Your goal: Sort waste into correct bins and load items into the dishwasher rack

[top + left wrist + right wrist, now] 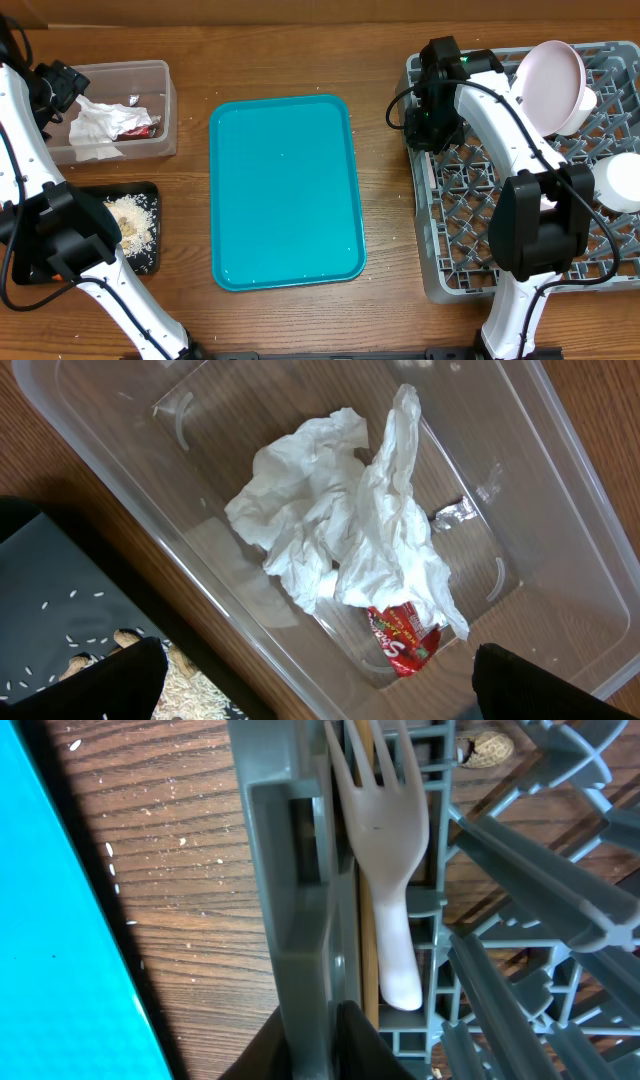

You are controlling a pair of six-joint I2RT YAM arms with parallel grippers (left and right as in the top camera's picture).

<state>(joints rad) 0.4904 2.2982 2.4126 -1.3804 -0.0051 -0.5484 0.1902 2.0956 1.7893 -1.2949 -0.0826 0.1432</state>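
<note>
From above, your right jaws hang over the dishwasher rack (pixel 450 230) at its edge facing the teal tray (pixel 285 190). Beyond them the pink plate (pixel 550 80) leans on edge between pegs, probably so it stays upright.

Left wrist: your left jaws stand wide apart over the clear tub (pixel 540 490). The napkins (pixel 330 540) and red wrapper (pixel 405 645) lie below, between them; the wrapper's white lettering is unreadable.

Right wrist: your jaws are drawn together, with the rack's grey rim between them. The fork (pixel 385 870) and wooden stick (pixel 368 960) lie just ahead, slotted along the rack wall.

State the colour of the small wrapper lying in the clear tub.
The wrapper is red and white, clearest in the left wrist view.
</note>
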